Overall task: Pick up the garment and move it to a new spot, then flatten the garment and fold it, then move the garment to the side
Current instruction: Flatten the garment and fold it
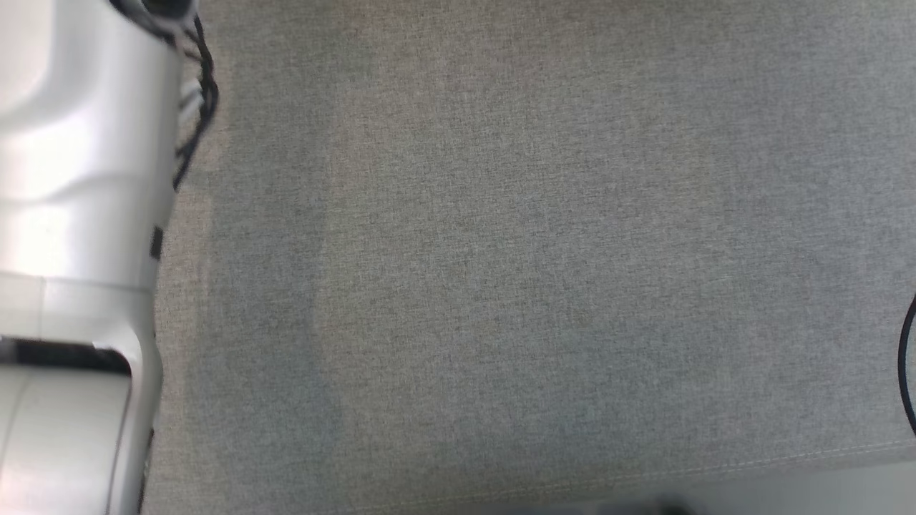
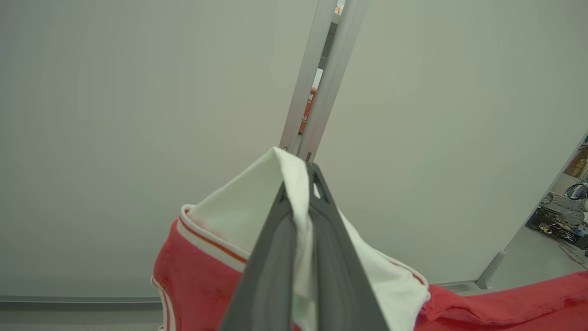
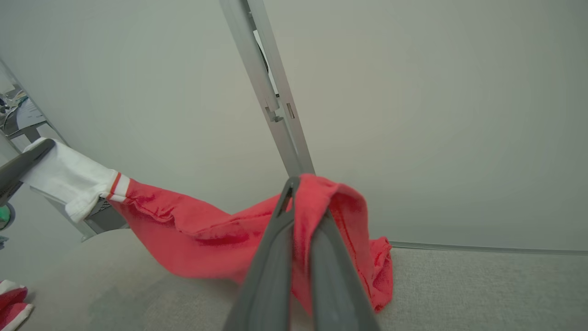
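- The white sleeve (image 2: 229, 216) of the garment (image 3: 183, 225) is gripped by the closed jaws of the left gripper (image 2: 301, 181)
- Its red edge is clamped by the right gripper (image 3: 305, 184)
- The garment is held up between both, over the grey surface (image 3: 482, 285)

Left forearm (image 1: 79, 179): glossy white shell, black seam band (image 1: 64, 354), twisted black cable (image 1: 204, 93) along its edge. Left jaws: long matte dark-grey fingers (image 2: 271, 266), triangular cut-out near one tip. Right jaws: same grey fingers (image 3: 271, 271), slotted tip.
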Robot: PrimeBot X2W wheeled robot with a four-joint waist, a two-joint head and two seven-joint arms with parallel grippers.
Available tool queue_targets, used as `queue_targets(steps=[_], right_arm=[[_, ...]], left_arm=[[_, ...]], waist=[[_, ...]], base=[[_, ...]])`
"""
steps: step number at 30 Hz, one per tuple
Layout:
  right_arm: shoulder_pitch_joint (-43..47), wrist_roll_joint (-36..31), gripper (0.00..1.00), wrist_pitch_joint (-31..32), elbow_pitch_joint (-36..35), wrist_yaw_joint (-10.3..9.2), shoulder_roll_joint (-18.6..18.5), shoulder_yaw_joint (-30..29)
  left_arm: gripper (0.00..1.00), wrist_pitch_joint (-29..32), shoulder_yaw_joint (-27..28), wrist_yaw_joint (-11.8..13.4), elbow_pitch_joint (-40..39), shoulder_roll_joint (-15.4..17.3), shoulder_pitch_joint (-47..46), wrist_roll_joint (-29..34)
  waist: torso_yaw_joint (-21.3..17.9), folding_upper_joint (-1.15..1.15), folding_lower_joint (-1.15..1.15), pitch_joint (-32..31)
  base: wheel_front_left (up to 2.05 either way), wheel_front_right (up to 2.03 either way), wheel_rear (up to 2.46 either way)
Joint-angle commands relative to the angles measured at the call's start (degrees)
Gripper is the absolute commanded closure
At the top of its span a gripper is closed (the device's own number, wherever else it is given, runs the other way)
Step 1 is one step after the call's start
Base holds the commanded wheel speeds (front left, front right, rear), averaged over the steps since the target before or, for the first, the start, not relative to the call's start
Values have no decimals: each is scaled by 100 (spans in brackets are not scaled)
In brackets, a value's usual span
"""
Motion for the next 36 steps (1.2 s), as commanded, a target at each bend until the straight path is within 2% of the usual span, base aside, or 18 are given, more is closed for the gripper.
queue_targets(steps=[1, 5, 8, 15, 19, 23, 31, 36], right_arm=[[313, 38, 100, -67, -130, -5, -134, 16], [1304, 64, 100, -127, -566, -4, -281, 40], [2050, -36, 100, -127, -847, -5, -324, -260], [3811, -389, 100, -128, -1279, -5, -166, -858], [4626, -504, 100, -127, -1347, -5, -18, -1148], [5334, -638, 100, -128, -1440, -4, 95, -1406], [6478, -1290, 100, -128, -1662, -5, 186, -1833], [7066, -1481, 100, -128, -1669, -5, 218, -2145]], left_arm=[[100, -29, 7, -22, -254, 58, 414, -2], [100, -29, 252, 144, -1331, 131, 1815, 162], [100, -31, 407, 337, -2125, 101, 2892, 275], [100, -32, 631, 643, -3338, -104, 5078, 217], [100, -32, 665, 751, -3673, -237, 6007, 197], [100, -32, 469, 762, -3764, -293, 6669, 188], [100, -32, 279, 793, -3894, -313, 7598, 187], [100, -32, 186, 808, -4008, -317, 7976, 194]], waist=[[-12, 0, -1, -220], [-52, 0, -1, -494], [-74, 0, -1, -700], [-113, 0, -1, -1143], [-72, 0, -1, -1363], [3, 0, -1, -1551], [49, 0, -1, -1895], [81, 0, -1, -2004]], base=[[0, 0, 0], [0, 0, 0], [0, 0, 0], [0, 0, 0], [0, 0, 0], [0, 0, 0], [0, 0, 0], [0, 0, 0]])
